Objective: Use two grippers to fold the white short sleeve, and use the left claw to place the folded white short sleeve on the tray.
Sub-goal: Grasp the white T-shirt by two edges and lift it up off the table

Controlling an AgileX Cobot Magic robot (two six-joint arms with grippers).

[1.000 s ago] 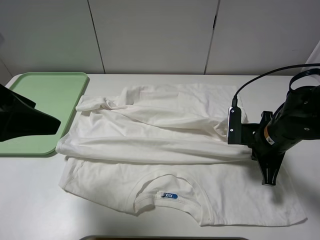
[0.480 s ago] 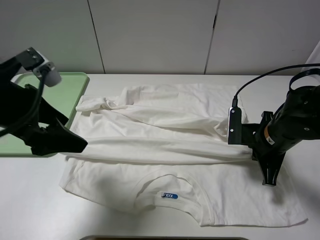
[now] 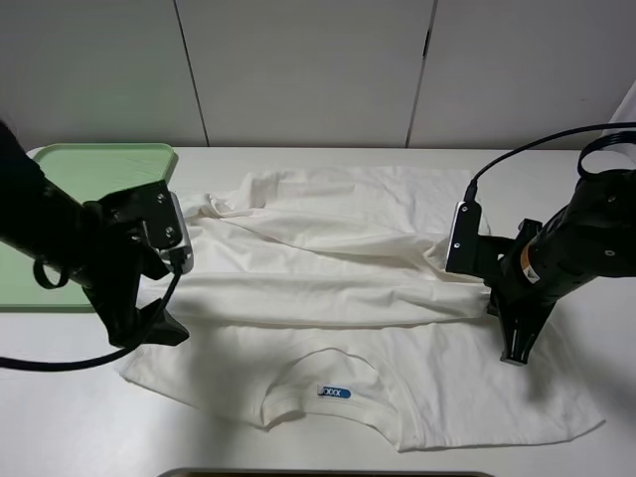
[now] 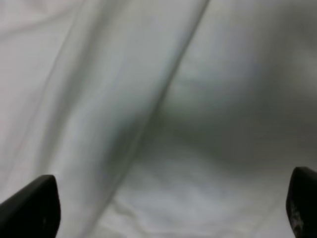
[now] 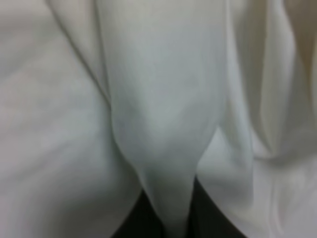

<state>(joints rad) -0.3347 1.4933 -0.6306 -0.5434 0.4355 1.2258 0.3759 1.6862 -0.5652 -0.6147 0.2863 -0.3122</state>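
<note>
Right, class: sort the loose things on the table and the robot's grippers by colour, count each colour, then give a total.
White: 1, the white short sleeve
Pale green: 1, the tray
Black: 2, the left gripper and the right gripper
Total: 4

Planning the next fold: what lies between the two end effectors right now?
Only shirt: from the left end effector to the right end effector, the high view shows unbroken white fabric and the collar, with the label nearer the camera.
</note>
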